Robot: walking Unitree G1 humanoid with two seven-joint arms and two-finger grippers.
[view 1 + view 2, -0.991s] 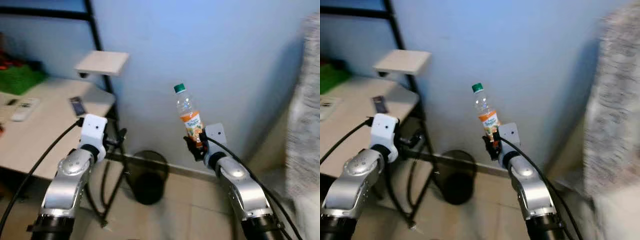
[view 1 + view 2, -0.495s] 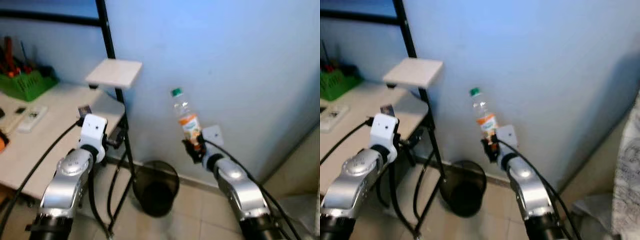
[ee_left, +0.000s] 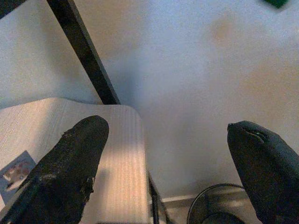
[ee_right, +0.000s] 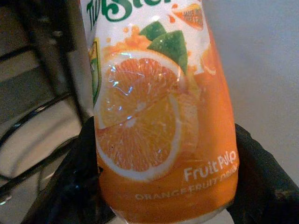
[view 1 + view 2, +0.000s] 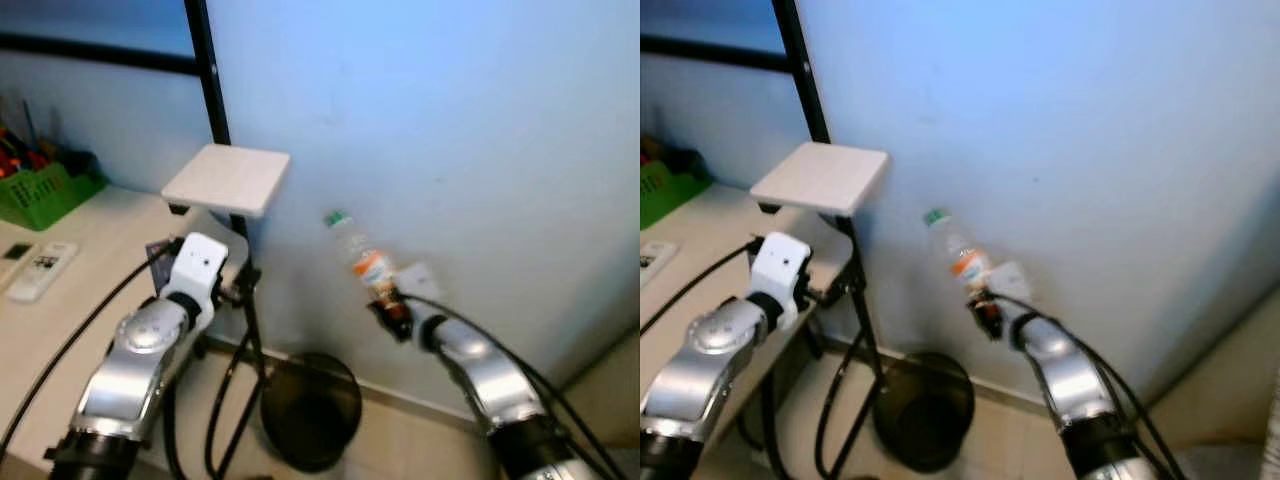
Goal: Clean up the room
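Bottle (image 5: pixel 362 262) clamped in right gripper (image 5: pixel 393 310) fingers, tilted, held in front of the wall above the bin (image 5: pixel 312 410). Left gripper (image 3: pixel 168 172) fingers apart, empty, near table (image 5: pixel 60 320). Step: carrying trash to bin; next, lower over bin, release.

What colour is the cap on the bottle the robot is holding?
Green. The bottle in the right gripper has a green cap, clearest in the left eye view.

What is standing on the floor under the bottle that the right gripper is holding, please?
A black wire bin stands below the bottle held by the right gripper, slightly to the robot's left. Its inside is too dark to show contents.
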